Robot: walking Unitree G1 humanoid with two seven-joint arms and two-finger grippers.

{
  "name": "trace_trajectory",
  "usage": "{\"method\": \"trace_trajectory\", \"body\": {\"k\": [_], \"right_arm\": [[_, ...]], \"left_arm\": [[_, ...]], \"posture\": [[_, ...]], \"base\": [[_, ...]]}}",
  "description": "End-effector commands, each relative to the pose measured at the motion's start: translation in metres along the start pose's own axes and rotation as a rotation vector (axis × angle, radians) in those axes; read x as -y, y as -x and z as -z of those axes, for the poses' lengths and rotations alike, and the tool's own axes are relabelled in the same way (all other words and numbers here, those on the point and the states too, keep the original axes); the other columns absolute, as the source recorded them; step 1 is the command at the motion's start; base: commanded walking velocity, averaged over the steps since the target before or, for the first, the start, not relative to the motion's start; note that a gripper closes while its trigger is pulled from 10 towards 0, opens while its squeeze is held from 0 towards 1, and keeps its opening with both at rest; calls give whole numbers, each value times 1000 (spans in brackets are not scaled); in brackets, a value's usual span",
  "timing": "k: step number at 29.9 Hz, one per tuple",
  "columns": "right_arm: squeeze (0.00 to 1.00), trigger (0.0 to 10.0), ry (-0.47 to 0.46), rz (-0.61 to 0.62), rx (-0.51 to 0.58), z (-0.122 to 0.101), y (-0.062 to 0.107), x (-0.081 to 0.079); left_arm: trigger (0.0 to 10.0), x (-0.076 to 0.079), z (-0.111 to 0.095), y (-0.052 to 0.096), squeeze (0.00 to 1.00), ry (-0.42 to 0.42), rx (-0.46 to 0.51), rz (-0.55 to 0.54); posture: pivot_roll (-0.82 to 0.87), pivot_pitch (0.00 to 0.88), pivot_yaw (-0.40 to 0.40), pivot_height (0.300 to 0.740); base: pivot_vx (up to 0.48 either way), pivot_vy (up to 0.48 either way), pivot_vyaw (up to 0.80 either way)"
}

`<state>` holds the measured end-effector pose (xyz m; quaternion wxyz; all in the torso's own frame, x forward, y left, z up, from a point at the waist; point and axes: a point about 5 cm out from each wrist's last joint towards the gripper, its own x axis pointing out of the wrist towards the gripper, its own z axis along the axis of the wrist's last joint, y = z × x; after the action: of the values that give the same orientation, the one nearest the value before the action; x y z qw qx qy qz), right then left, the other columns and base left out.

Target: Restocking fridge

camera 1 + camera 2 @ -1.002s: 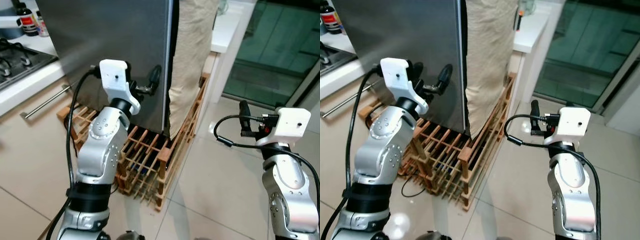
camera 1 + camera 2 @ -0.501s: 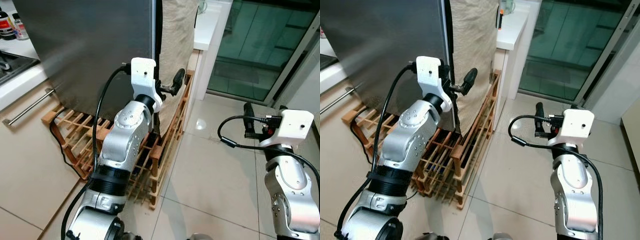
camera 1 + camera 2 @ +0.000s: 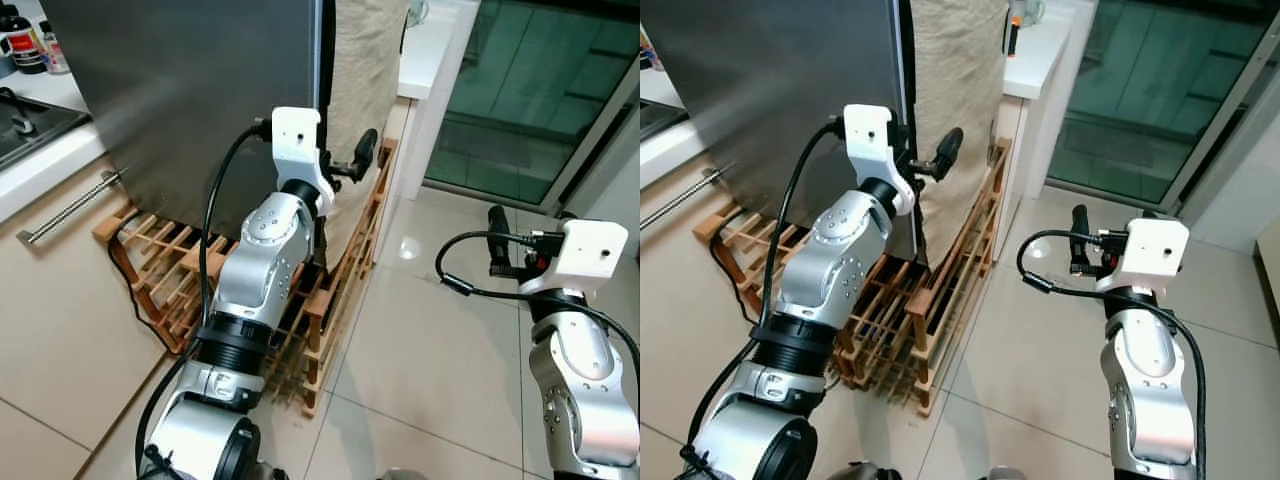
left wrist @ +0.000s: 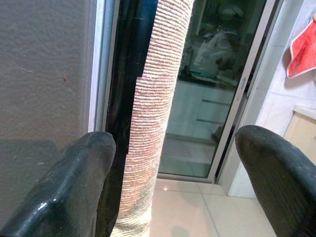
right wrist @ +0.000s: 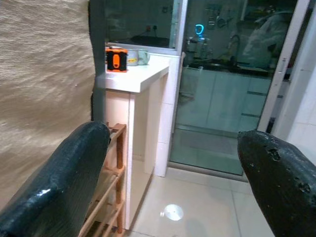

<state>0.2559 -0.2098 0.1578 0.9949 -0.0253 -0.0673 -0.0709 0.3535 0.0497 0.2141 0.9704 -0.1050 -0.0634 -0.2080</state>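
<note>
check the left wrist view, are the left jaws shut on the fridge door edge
No, the left gripper is open, its jaws standing wide apart before the fridge door edge.

Left end effector [image 3: 352, 170]: fingers spread at the fridge door [image 3: 200, 90] edge, beige cloth [image 3: 365, 80] at 1 o'clock.
Below: wooden rack [image 3: 330, 290] blocks.
Right end effector [image 3: 497, 240]: fingers apart, tiled floor [image 3: 430, 340] free at 9 o'clock.

grey fridge [image 3: 200, 90], beige ribbed cloth [image 3: 365, 70]
</note>
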Motion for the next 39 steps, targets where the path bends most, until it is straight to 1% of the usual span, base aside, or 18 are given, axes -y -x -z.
{"method": "trace_trajectory", "body": {"k": [1, 4, 5, 7, 8, 10, 11, 14, 16, 20, 23, 26, 27, 28, 32, 34, 36, 39], "right_arm": [[0, 10000, 0, 4, -5, 1, 1, 2], [0, 10000, 1, 5, -8, 2, 1, 2], [0, 10000, 1, 7, -10, 2, 1, 2], [0, 10000, -1, 9, -13, 3, 2, 2], [0, 10000, -1, 9, -13, 3, 2, 2], [0, 10000, -1, 9, -13, 3, 2, 2], [0, 10000, -1, 10, -14, 3, 3, 2], [0, 10000, -1, 12, -15, 3, 3, 2], [0, 10000, 1, 12, -17, 3, 3, 3], [0, 10000, 2, 11, -16, 3, 3, 2], [0, 10000, 4, 11, -15, 3, 2, 2], [0, 10000, 4, 9, -15, 3, 2, 2], [0, 10000, 4, 8, -15, 3, 2, 1], [0, 10000, 5, 9, -14, 3, 2, 1], [0, 10000, 5, 14, -13, 3, 2, 1], [0, 10000, 5, 17, -12, 3, 3, 1], [0, 10000, 6, 21, -12, 3, 4, 2], [0, 10000, 5, 22, -16, 4, 5, 2]], "left_arm": [[10000, 4, -2, -5, 0, 19, -5, 11], [10000, 5, 0, -6, 0, 64, -24, 4], [10000, 4, 3, -6, 0, 115, -43, -9], [10000, 2, 12, -7, 0, 267, -108, -67], [10000, 2, 12, -7, 0, 268, -111, -72], [10000, 2, 13, -7, 0, 261, -109, -72], [10000, 3, 10, -6, 0, 175, -80, -53], [10000, 8, 6, -6, 0, 90, -48, -20], [10000, 13, 3, -7, 0, 10, -25, 17], [10000, 16, 2, -8, 0, 0, -22, 33], [10000, 21, 2, -13, 0, -3, -14, 53], [10000, 25, 6, -18, 0, 2, -40, 42], [10000, 25, 7, -19, 0, 8, -51, 33], [10000, 24, 10, -22, 0, 39, -74, 6], [10000, 22, 9, -24, 0, 80, -73, -8], [10000, 22, 4, -23, 0, 61, -41, 13], [10000, 14, -6, -18, 0, -22, 16, 19], [10000, 5, -9, -11, 0, -67, 39, 1]], "posture": [[-196, 26, 16, 728], [-198, 28, 17, 728], [-199, 29, 17, 728], [-203, 32, 18, 728], [-204, 32, 19, 728], [-204, 32, 19, 728], [-204, 33, 19, 728], [-204, 35, 19, 728], [-205, 35, 18, 728], [-204, 36, 17, 728], [-204, 37, 16, 728], [-206, 36, 16, 728], [-206, 36, 16, 728], [-206, 36, 16, 728], [-219, 33, 28, 728], [-221, 33, 30, 728], [-220, 35, 31, 728], [-215, 37, 29, 728]], "base": [[0, 0, 0], [0, 0, 0], [0, 0, 0], [0, 0, 0], [0, 0, 0], [0, 0, 0], [0, 0, 0], [0, 0, 0], [0, 0, 0], [0, 0, 0], [0, 0, 0], [0, 0, 0], [0, 0, 0], [0, 0, 0], [0, 0, 0], [0, 0, 0], [0, 0, 0], [0, 0, 0]]}}
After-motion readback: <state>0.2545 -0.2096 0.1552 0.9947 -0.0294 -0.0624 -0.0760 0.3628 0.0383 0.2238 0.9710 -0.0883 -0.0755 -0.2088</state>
